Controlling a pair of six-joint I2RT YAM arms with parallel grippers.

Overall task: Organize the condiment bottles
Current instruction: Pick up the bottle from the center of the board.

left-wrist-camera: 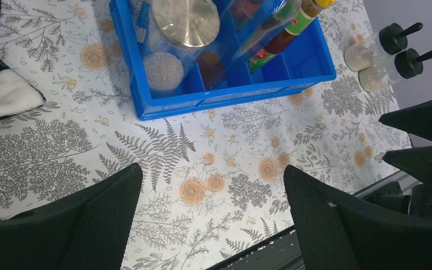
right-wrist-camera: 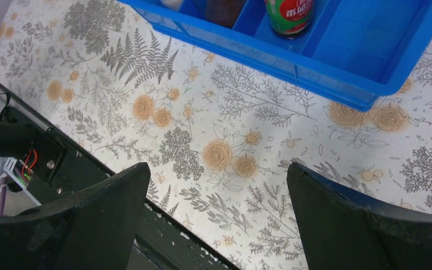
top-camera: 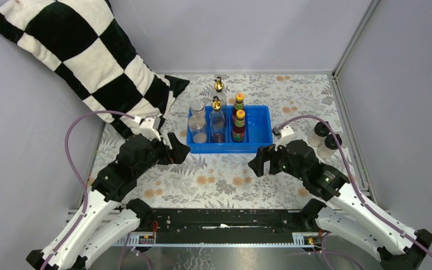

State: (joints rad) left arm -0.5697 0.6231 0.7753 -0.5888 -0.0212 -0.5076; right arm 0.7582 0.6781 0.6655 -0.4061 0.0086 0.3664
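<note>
Both arms are raised in front of the blue compartment tray (top-camera: pixel 260 125); the left gripper (top-camera: pixel 177 149) and the right gripper (top-camera: pixel 260 159) each stand with fingers spread wide, nothing between them.

Six of the condiment bottles are grouped at the tray: the silver-lidded jars (top-camera: pixel 199 128) in its left lane, a gold-spouted bottle (top-camera: pixel 217 125) in the middle, the orange-capped bottles (top-camera: pixel 239 125) beside it. The rear gold-spouted bottle (top-camera: pixel 219 90) may stand just behind the tray's far wall rather than in it; from above I cannot tell which.

The two black-capped shakers (top-camera: pixel 319 134) stand out on the floral tablecloth (top-camera: pixel 219 180), at the right edge, close to the right arm's forearm and its purple cable (top-camera: pixel 304 118). That looks like the main hazard: if the arm swings round to reach them, the cable or the elbow could knock them over or push them against the side wall (top-camera: pixel 371 112).

The tray's right lane is bare, and I judge it meant for the shakers; lowering one there with wide fingers risks clipping the tall, narrow orange-capped bottles next door; they would tip easily. A grip on a shaker's slim black cap rather than its body might slip.
</note>
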